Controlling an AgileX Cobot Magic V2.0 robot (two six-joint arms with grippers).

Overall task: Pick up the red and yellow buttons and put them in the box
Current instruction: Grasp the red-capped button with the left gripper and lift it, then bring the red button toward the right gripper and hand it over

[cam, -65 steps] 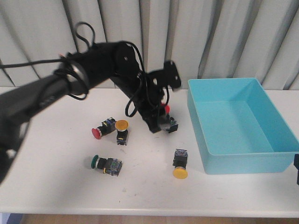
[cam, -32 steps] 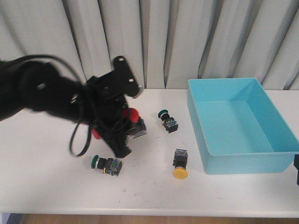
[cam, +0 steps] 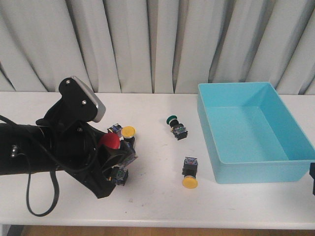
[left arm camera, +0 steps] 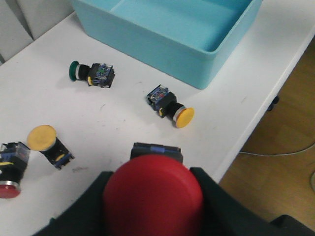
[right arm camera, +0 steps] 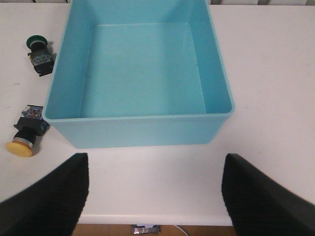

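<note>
**Red button gripped at the table's left, box standing at the right**

White tabletop point(cam: 162, 196) runs in front of pale pleated curtains point(cam: 162, 44). Over its left part the left gripper point(left arm camera: 152, 206) is clamped on a red button point(cam: 110, 141); in the left wrist view the red cap fills the space between the two black fingers point(left arm camera: 206, 196), with the black body showing just beyond it. Just beside the gripper lies a yellow button point(cam: 128, 132), and the left wrist view shows a second red button point(left arm camera: 11, 169) lying next to that one. Another button's black body point(cam: 119, 175) peeks out from behind the gripper; its cap colour is hidden. Nearer the middle, a second yellow button point(cam: 189, 174) lies on its side, cap toward the table's front edge. A green-capped switch point(cam: 176, 126) lies farther back, apart from it. The light-blue box point(cam: 295, 167) stands at the right, well apart from the gripped button, with nothing inside it. The right gripper point(right arm camera: 152, 196) hangs before the box's near wall, fingers spread wide.
</note>
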